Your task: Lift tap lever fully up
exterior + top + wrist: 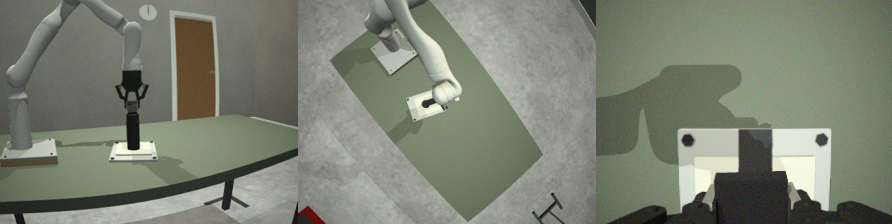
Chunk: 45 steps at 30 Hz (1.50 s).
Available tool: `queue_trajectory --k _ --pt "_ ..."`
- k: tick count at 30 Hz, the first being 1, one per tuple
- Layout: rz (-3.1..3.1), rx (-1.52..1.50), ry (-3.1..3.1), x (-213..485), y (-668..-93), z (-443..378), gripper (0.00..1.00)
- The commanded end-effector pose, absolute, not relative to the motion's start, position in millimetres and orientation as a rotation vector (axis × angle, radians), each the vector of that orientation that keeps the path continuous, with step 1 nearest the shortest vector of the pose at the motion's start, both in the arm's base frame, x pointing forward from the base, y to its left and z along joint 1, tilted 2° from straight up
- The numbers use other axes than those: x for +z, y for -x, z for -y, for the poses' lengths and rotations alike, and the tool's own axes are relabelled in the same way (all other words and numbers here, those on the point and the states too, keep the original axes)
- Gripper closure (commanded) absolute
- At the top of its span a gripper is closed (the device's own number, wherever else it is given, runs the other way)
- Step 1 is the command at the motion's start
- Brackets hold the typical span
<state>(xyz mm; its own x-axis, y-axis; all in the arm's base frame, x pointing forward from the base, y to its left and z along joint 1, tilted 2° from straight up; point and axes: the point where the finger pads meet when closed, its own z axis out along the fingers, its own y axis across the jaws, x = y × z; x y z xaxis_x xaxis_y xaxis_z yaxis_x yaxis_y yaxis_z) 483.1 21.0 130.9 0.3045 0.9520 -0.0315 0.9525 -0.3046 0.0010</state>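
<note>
Exterior view: we see the gripper [132, 101] pointing straight down, fingers clamped on the grey lever [132, 108] at the top of the tap [132, 131]. The tap's dark column stands upright on a pale base plate [150, 156], bolted at its corners, on the green table [212, 147]. The arm's pedestal [48, 155] sits well apart, to the left. Top view: the wrist covers most of the tap [427, 102]. Wrist view: the lever [751, 192] fills the bottom centre, with the base plate [823, 165] below it.
</note>
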Motion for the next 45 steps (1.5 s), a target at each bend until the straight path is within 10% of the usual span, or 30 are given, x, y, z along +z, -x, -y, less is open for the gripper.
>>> queue_trajectory --k 1,45 --pt "-1.833 -0.028 -2.523 142.4 -482.5 -16.0 0.9" --pt "-1.833 -0.028 -2.523 146.1 -481.8 -14.0 0.9"
